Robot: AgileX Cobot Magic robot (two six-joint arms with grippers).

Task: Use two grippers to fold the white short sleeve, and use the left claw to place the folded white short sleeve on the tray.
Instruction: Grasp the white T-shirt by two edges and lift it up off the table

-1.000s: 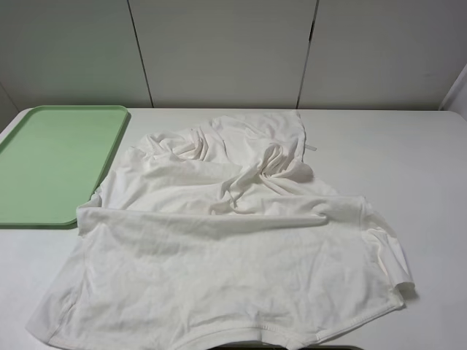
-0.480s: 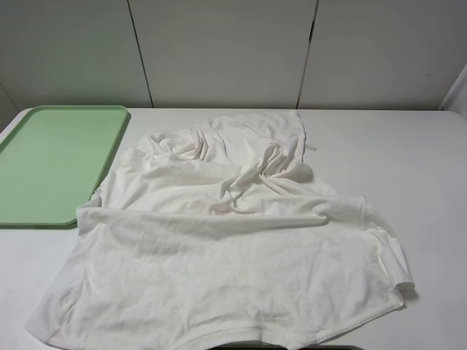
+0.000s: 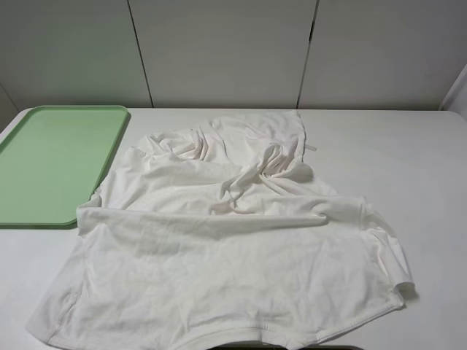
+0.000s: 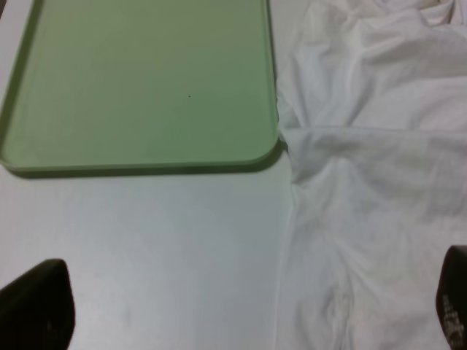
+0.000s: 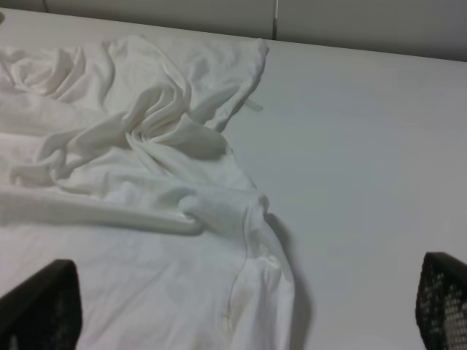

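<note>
Nothing is shifting since a second ago. From the high view, the white short sleeve (image 3: 219, 248) is lying crumpled on the white table (image 3: 408, 160), just beside the tray (image 3: 51, 160), with a panelled wall (image 3: 219, 51) behind. Only the wrist views are showing the claws: the left claw (image 4: 244, 302) is gaping empty near the tray's corner, and the right claw (image 5: 241, 302) is gaping empty over the shirt.

Below me the white short sleeve (image 3: 219, 248), thin wrinkled matt cloth, the tray (image 3: 51, 160), smooth light-green plastic, my right gripper (image 5: 244, 306), fingers (image 5: 441, 299) dull black, grid-textured.
</note>
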